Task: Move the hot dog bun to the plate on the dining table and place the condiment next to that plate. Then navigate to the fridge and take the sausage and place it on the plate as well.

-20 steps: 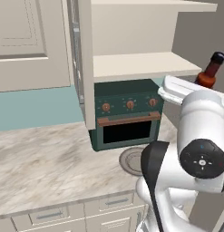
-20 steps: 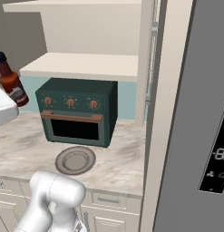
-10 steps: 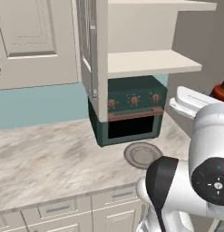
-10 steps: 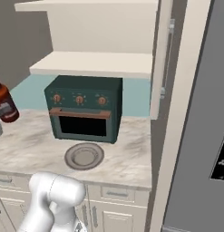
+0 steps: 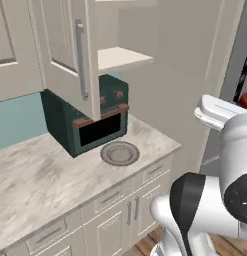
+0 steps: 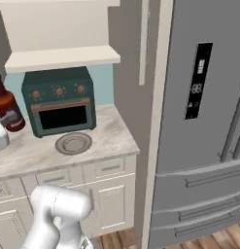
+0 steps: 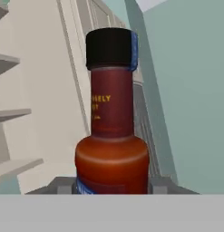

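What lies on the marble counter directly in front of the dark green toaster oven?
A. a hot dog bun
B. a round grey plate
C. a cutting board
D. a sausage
B: a round grey plate lies flat on the counter just in front of the toaster oven.

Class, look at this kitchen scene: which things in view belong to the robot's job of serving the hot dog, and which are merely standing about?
Belongs to the job:
- condiment bottle, held in the gripper
- fridge, where the sausage is to be fetched

Merely standing about:
- toaster oven
- small round plate on the counter
- open cabinet door
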Available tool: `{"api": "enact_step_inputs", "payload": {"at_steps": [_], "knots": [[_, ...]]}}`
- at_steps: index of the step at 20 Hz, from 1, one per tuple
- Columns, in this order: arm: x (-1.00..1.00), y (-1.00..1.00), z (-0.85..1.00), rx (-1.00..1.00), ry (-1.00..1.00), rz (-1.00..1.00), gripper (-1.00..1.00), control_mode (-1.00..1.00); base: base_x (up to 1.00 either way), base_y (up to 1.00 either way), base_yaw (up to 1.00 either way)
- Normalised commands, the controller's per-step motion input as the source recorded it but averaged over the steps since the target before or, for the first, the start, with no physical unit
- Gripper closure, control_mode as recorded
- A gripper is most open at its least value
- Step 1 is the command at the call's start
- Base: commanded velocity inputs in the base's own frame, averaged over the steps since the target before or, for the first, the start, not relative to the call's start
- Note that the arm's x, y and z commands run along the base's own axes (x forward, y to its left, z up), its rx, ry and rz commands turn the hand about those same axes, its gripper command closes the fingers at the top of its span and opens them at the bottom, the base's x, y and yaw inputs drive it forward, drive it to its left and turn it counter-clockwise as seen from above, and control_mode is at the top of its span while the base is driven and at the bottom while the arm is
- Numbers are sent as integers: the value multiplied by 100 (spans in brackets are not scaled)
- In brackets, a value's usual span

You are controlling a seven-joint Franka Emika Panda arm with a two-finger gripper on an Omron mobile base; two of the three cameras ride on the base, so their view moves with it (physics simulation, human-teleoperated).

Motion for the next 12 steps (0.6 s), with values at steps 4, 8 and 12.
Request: {"api": "enact_step_inputs", "payload": {"at_steps": [4, 8, 12], "knots": [[0, 0, 0, 0, 0, 0, 100, 100, -77, 22, -79], [0, 0, 0, 0, 0, 0, 100, 100, -87, 14, -75], [0, 0, 0, 0, 0, 0, 100, 100, -100, 0, -56]]}}
